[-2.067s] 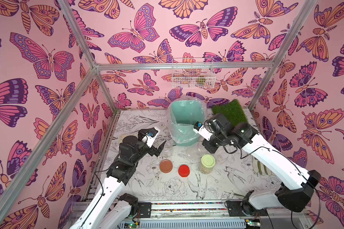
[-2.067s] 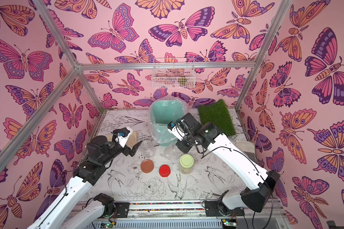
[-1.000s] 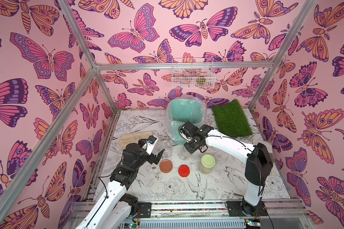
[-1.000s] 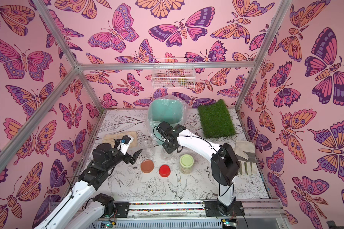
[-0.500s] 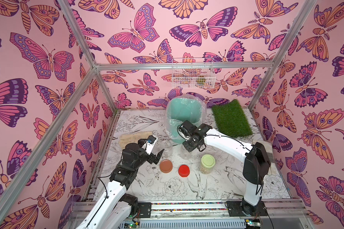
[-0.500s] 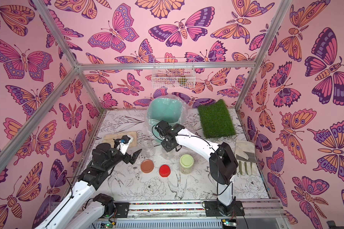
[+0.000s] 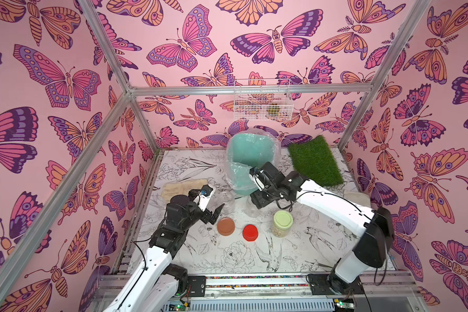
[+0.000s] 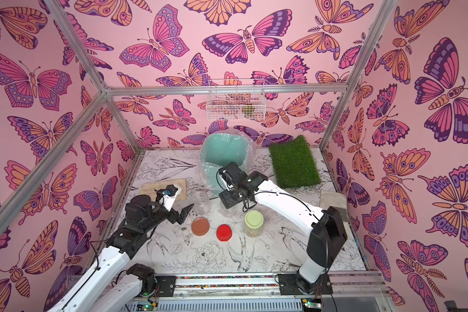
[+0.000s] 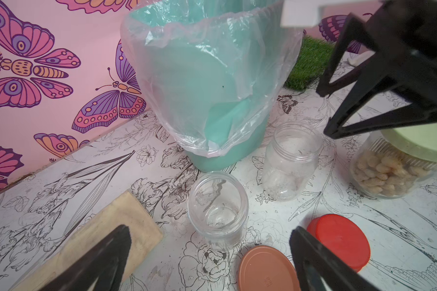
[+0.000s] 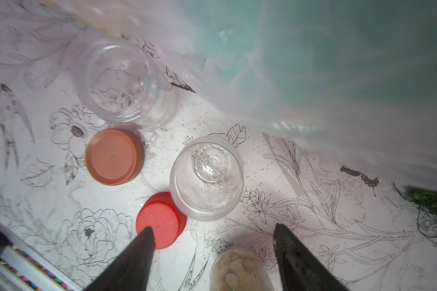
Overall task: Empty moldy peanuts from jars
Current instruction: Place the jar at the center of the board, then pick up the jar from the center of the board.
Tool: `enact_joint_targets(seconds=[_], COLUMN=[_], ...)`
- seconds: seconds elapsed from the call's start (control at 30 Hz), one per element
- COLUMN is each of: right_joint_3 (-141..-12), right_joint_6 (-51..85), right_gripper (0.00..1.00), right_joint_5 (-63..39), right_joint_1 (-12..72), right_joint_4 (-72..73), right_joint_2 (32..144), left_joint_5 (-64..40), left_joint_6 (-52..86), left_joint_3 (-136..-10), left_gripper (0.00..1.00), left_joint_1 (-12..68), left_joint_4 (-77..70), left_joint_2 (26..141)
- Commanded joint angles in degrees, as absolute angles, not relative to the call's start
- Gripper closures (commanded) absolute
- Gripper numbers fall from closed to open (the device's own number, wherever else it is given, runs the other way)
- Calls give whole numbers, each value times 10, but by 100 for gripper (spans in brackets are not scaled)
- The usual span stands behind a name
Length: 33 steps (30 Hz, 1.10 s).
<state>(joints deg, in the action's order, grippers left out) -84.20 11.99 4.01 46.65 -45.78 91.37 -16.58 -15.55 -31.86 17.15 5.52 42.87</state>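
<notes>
The mint-green bin (image 7: 254, 151), lined with a clear plastic bag, stands at the back of the flower-printed table (image 7: 222, 259), and the rest is placed from it. 3 clear jars stand upright on the robot's side of the bin. 2 of them are open and look empty. The left empty jar (image 9: 217, 209) stands off the bin's front left corner. The right empty jar (image 9: 292, 161) stands close to the bin's front wall but apart from it. The lidded jar (image 7: 283, 224) stands farther out, to the bin's front right. It wears a pale green lid (image 8: 254, 218), and the moldy peanuts (image 9: 381, 176) lie as a pale heap in its lower part. The brown lid (image 7: 226, 226) and the red lid (image 7: 250, 232) lie flat on the table, farther from the bin than the 2 empty jars, side by side and apart. The right gripper (image 10: 213, 228) hangs over the right empty jar near the bin's front, its jaws spread wide with nothing between them. The left gripper (image 9: 209, 230) is at the bin's front left, near the left empty jar, its jaws also wide apart and holding nothing. An artificial grass mat (image 7: 315, 162) lies just right of the bin. A beige cloth (image 9: 99, 239) lies to the bin's front left. A white wire basket (image 7: 262, 100) hangs on the wall above the bin.
</notes>
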Motion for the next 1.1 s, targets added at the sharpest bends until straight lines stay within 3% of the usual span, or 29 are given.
enact_joint_targets(seconds=[0.0,0.03,0.4,0.6,1.07], right_joint_3=[-820,-814,-759,-710,-708], right_joint_6=[130,131,166,197,220], right_gripper=[6,1,1,1,1], right_joint_5=[25,28,93,65,37], right_joint_1=[470,470,470,470,469], right_joint_4=[-458,-468,-626,-638,-620], right_joint_2=[869,857,745,716,795], left_joint_5=[-197,-201,-249,-253,-246], left_joint_6=[-161,-161,-148,-146,-153], left_joint_3=[-324,-326,-322,-307,-293], left_gripper=[0,0,0,0,0], left_joint_1=[168,168,170,180,187], left_joint_4=[42,42,42,40,28], left_joint_2=[422,422,427,427,438])
